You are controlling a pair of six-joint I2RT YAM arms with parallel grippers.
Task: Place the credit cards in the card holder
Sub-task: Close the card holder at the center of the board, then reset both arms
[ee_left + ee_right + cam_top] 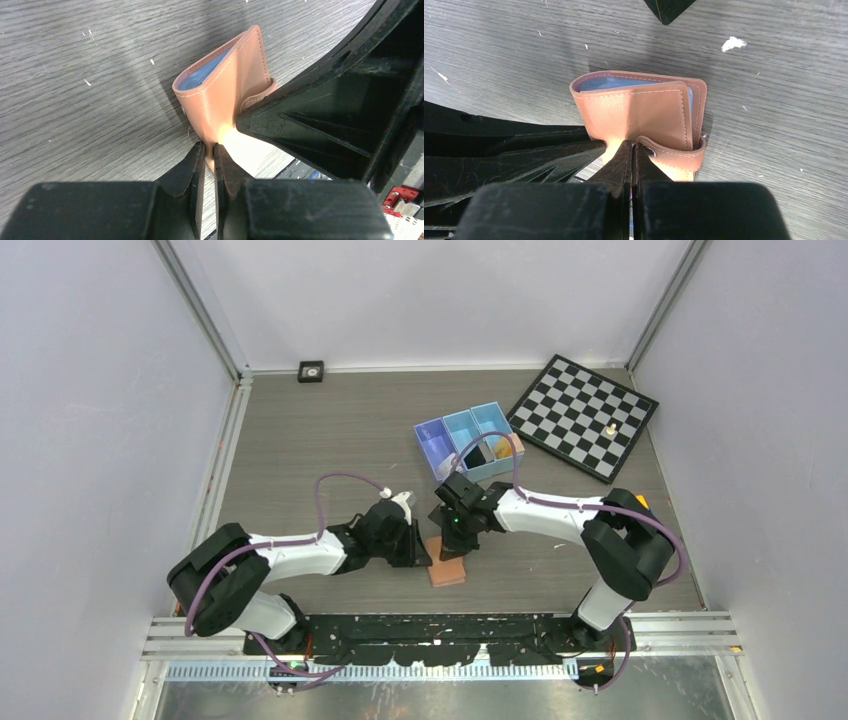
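Pinching card holder (639,107): left claw (210,152) | bin (436,445) middle compartment: credit card (474,454)

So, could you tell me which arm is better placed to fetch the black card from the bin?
Probably right: the right hand sits nearer the blue bin holding the black card, while the left hand pinches the card holder.

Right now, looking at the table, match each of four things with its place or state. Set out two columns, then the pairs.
1 card holder; 2 chessboard; 3 blue bin; 4 pale chess piece

A far right of table; B standing on the chessboard; C pinched by left gripper; D mid-table, three compartments

Pairs: 1-C, 2-A, 3-D, 4-B
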